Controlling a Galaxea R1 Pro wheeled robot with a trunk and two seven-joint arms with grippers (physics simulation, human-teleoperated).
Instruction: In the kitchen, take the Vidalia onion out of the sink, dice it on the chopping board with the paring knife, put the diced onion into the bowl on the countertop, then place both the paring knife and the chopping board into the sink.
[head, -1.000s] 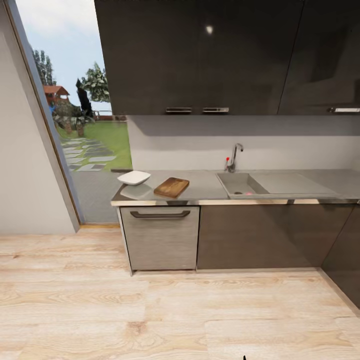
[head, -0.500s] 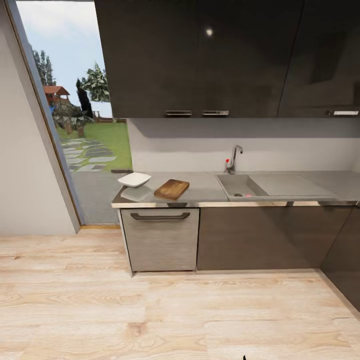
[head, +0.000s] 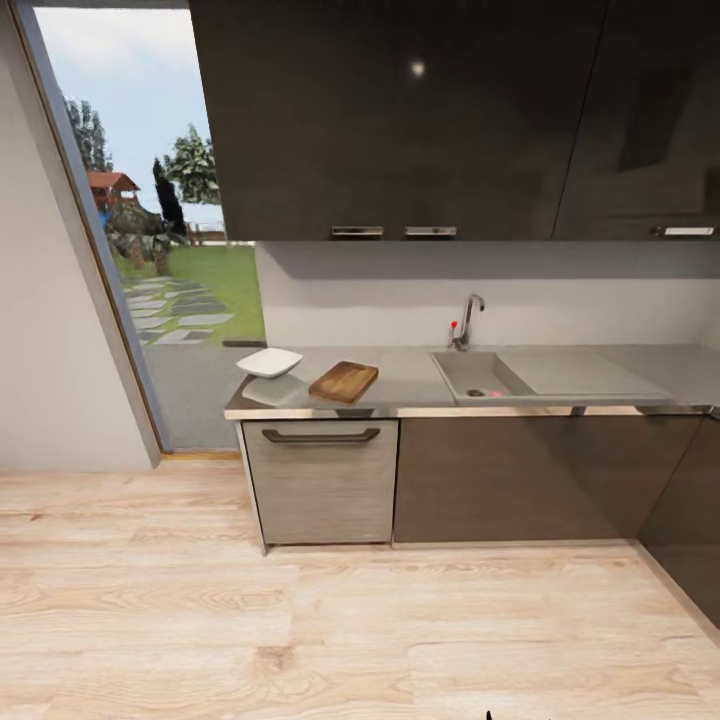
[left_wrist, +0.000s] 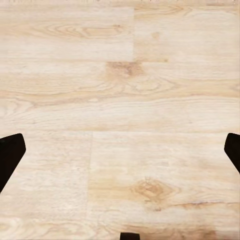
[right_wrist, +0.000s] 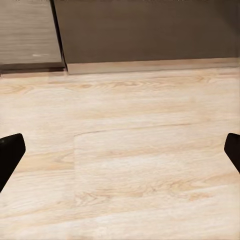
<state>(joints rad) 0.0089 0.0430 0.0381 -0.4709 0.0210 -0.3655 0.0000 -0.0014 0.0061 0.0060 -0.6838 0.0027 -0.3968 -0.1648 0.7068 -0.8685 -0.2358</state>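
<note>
Jaws on both arms stand wide apart and hold nothing: the left gripper (left_wrist: 120, 150) has its dark fingertips at opposite edges of its wrist view, over pale wood floor (left_wrist: 120, 75); the right gripper (right_wrist: 120, 150) is spread the same way, aimed at floor with the foot of the dark cabinets (right_wrist: 150, 30) beyond.

From the head camera, the robot stands well back from the countertop (head: 405, 385). The sink (head: 478, 375) is set into it right of centre, with the tap (head: 467, 318) behind and the drainboard to its right. A small reddish spot shows low in the basin near the drain; too small to say whether it is the onion or the knife. The chopping board (head: 343, 381) lies left of the sink, apart from it, and the white bowl (head: 269, 362) sits just left of the board near the counter's left end.

Judgement: the step in hand is the approach; nothing of the task is done yet. To do it well, the base should close in square to the sink, stopping short of the cabinet fronts, with the arms raised above the counter's edge before reaching in.
</note>
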